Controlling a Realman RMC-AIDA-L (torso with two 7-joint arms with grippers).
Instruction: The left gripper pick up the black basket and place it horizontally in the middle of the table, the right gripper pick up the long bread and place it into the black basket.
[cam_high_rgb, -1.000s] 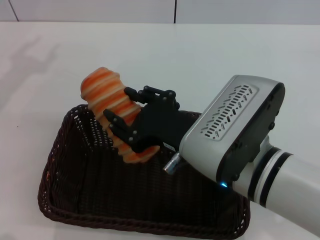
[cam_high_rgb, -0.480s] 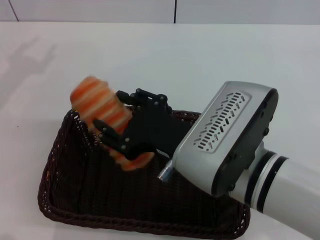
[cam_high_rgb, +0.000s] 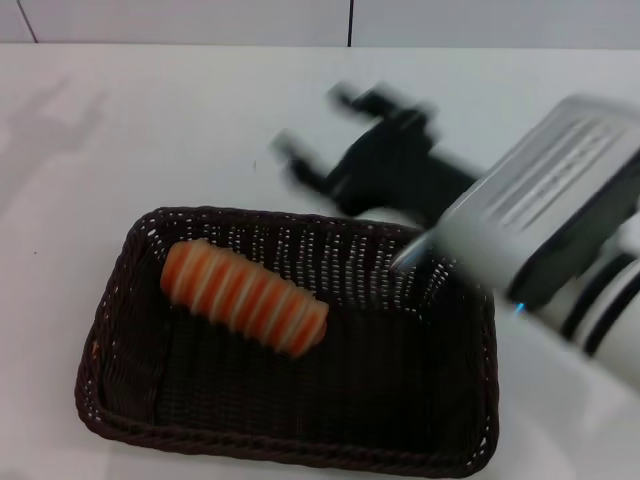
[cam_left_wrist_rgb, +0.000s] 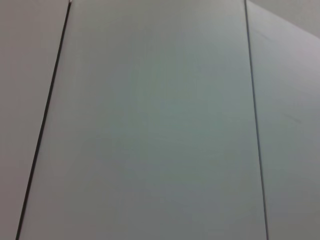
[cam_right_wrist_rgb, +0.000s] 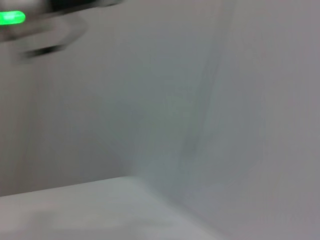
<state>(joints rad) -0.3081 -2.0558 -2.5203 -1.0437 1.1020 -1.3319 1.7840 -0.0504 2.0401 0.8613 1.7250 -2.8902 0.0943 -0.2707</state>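
The long bread (cam_high_rgb: 245, 297), striped orange and cream, lies on the floor of the black basket (cam_high_rgb: 108, 310), in its left half, slanting from the far left toward the middle. The basket sits on the white table (cam_high_rgb: 150, 130) at the near edge. My right gripper (cam_high_rgb: 315, 123) is open and empty, blurred by motion, above the table just beyond the basket's far rim, up and right of the bread. The left gripper is out of the head view; only a blurred piece of the left arm with its green light (cam_right_wrist_rgb: 11, 18) shows in the right wrist view.
The right arm's silver-white body (cam_high_rgb: 545, 215) hangs over the basket's right far corner. A wall of pale panels (cam_left_wrist_rgb: 160, 120) stands beyond the table.
The right gripper opened and let go of the bread, which now lies in the basket. The gripper moved up, back and right, away from the basket.
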